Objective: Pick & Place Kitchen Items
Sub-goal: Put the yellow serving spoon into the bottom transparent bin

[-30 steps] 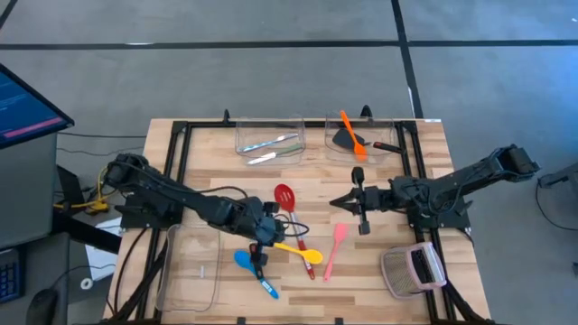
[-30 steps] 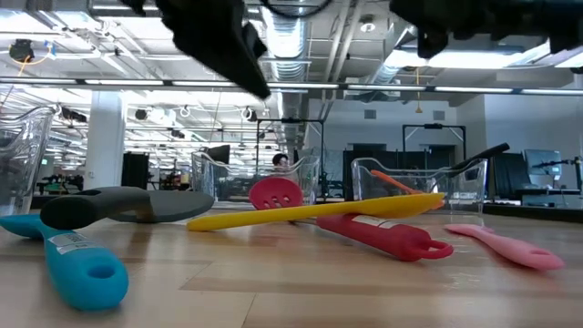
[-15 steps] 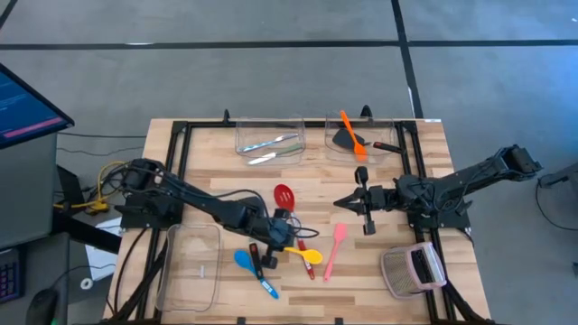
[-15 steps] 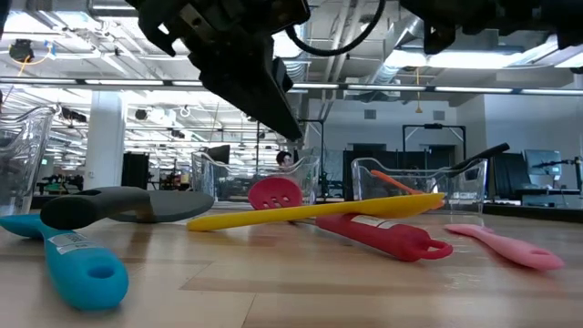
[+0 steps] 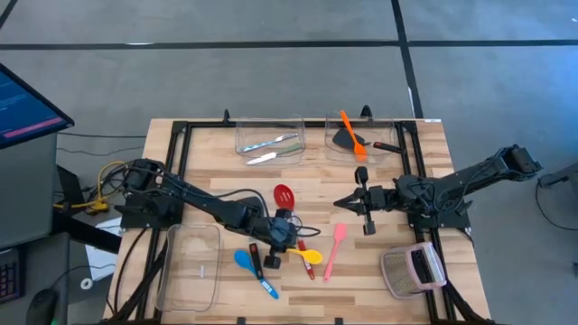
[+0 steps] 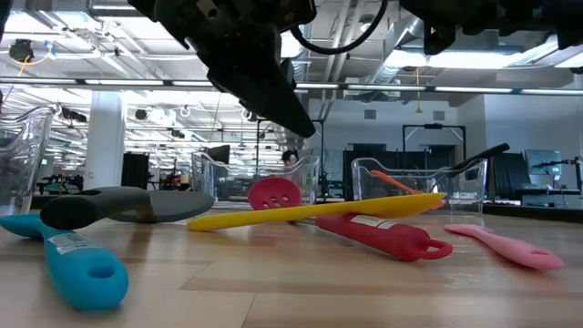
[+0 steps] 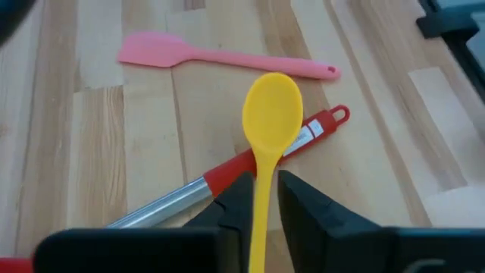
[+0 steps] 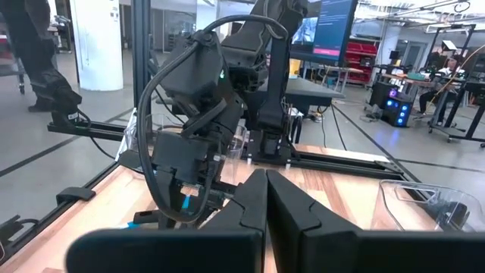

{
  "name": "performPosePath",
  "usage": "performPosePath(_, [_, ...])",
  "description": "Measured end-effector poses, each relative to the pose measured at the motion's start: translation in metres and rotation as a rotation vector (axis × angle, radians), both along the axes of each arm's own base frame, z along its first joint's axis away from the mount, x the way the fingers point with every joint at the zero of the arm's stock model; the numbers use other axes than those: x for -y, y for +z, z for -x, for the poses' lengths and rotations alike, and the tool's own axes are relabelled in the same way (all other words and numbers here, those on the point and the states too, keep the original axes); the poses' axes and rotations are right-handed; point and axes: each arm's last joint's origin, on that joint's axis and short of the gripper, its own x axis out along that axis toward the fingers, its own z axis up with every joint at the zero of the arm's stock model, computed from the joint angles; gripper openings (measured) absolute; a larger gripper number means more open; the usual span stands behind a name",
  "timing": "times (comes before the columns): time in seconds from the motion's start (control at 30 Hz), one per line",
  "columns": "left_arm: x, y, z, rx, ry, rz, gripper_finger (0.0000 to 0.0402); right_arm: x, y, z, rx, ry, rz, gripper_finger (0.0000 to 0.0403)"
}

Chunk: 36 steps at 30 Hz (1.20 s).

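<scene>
Left gripper point(image 7: 261, 205) fingers slightly apart well above the yellow spoon point(image 7: 270, 121) handle, shown only by wrist view; right gripper point(image 5: 348, 202) closed.

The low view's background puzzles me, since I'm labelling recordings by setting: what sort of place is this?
Probably a robotics lab in an open industrial hall, not a home kitchen. Exposed ceiling ducts and strip lighting run overhead, a monitor stands beside the table, and two arms work over utensils like the yellow spoon.
</scene>
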Motion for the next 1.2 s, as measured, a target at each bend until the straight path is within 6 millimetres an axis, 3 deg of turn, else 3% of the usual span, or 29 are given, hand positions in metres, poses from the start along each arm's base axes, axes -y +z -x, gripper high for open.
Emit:
performPosePath(0.17, [0.001, -0.001, -0.004, 0.032, 0.008, 0.017, 0.0098, 0.0, 0.0, 0.0, 0.0, 0.0, 0.0, 0.0])
performPosePath(0.33, [0.004, -0.027, -0.015, 0.02, 0.053, 0.054, 0.0123, 0.0, 0.0, 0.0, 0.0, 0.0, 0.0, 0.0])
performPosePath(0.43, [0.004, -0.042, -0.015, -0.034, 0.063, 0.044, 0.0125, 0.0, 0.0, 0.0, -0.002, 0.0, 0.001, 0.0])
performPosePath(0.73, [0.006, -0.041, -0.014, -0.04, 0.069, 0.058, 0.0109, 0.0, -0.002, 0.0, -0.02, 0.0, 0.005, 0.0])
performPosePath(1.2, [0.006, -0.075, -0.017, -0.119, 0.113, 0.056, 0.0108, 0.0, -0.002, 0.0, -0.023, 0.0, 0.006, 0.0])
